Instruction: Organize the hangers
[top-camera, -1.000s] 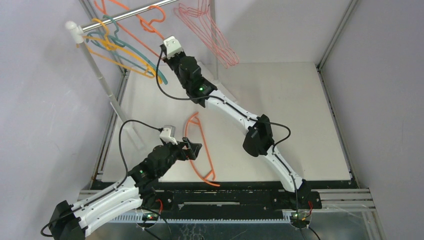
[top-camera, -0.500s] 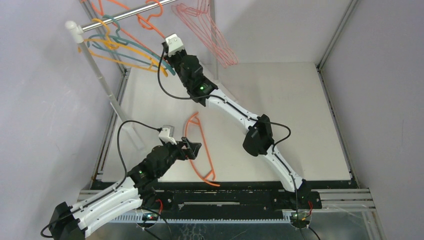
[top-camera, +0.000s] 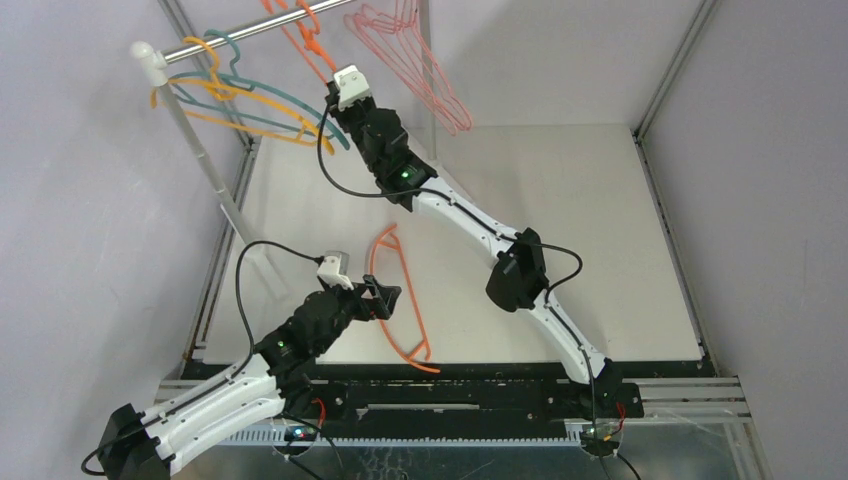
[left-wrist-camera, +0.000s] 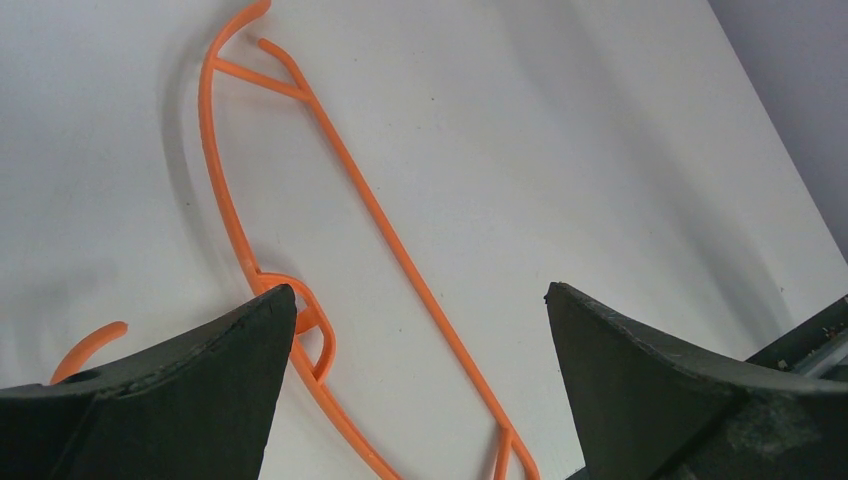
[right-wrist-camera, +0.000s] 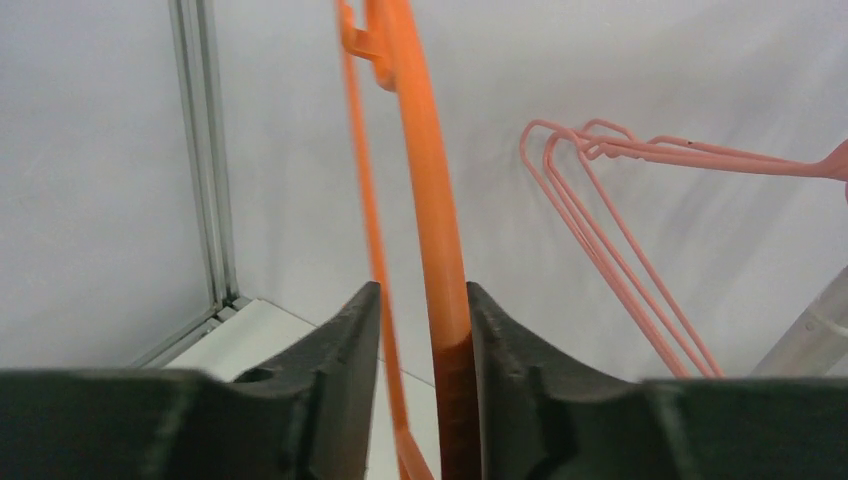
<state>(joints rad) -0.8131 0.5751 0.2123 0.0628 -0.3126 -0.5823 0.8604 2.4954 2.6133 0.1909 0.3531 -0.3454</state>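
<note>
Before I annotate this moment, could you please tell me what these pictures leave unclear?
- Top view: right pincer hidden behind its wrist camera; right wrist view cannot settle whether it clamps the orange hanger or brackets it.
- Top view: hooks of the pink hangers and right end of the rail cut off by the top edge.
- Left wrist view: table hanger, hook partly covered by a finger of the open left pincer.
</note>
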